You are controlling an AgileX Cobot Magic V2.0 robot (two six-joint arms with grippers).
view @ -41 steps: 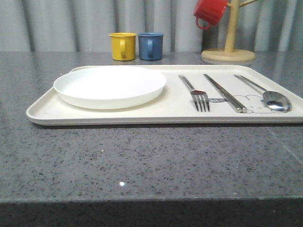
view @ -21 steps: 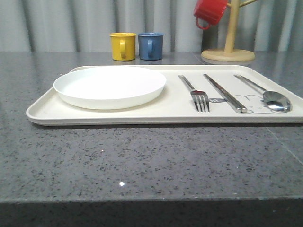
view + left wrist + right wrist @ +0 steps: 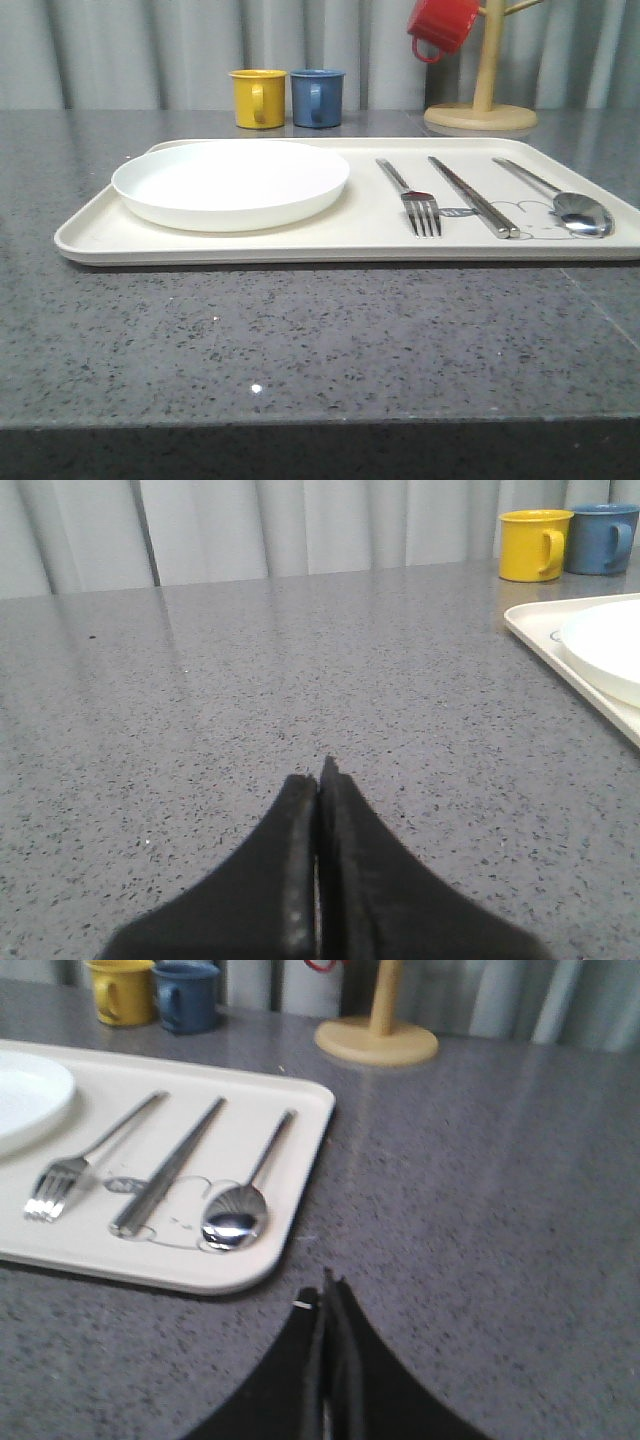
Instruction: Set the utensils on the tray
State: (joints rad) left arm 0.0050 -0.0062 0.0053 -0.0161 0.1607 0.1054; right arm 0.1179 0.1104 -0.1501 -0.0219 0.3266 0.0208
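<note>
centre of the front view: large cream rectangular tray (image 3: 250,243) on grey speckled tabletop (image 3: 300,340), carrying round white plate (image 3: 230,183) at left, then steel fork (image 3: 412,196), steel chopsticks (image 3: 474,196), long-handled steel spoon (image 3: 560,198) rightward. left fingers (image 3: 318,780) clenched, empty, low over tabletop; right fingers (image 3: 327,1295) likewise, beside tray corner.

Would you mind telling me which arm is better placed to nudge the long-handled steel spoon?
Probably the right: its shut gripper sits beside the cream tray's edge near the long-handled steel spoon.
</note>
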